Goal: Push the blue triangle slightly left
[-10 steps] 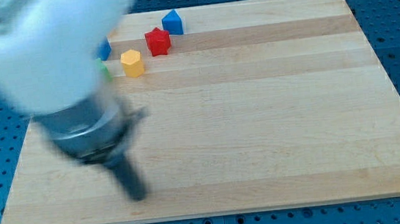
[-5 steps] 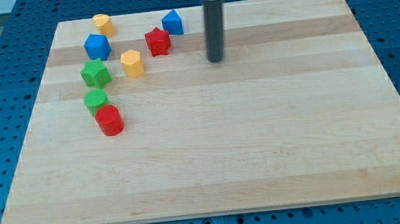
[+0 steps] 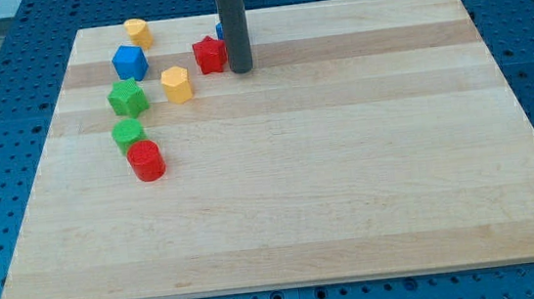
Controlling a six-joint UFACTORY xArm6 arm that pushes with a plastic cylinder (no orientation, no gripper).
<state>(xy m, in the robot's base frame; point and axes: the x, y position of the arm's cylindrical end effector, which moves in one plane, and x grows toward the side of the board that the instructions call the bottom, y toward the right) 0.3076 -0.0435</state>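
Note:
The blue triangle sits near the board's top edge, almost wholly hidden behind my rod; only a sliver shows at the rod's left side. My tip rests on the board just below and to the right of it, right beside the red star block. Whether the tip touches either block cannot be told.
A yellow hexagon block lies left of the red star. A blue cube, a yellow block, a green star block, a green cylinder and a red cylinder stand at the left. The wooden board lies on a blue pegboard.
My rod swept from the bottom left up to the top middle, then moved left until it covers the blue triangle. The blocks have not visibly moved.

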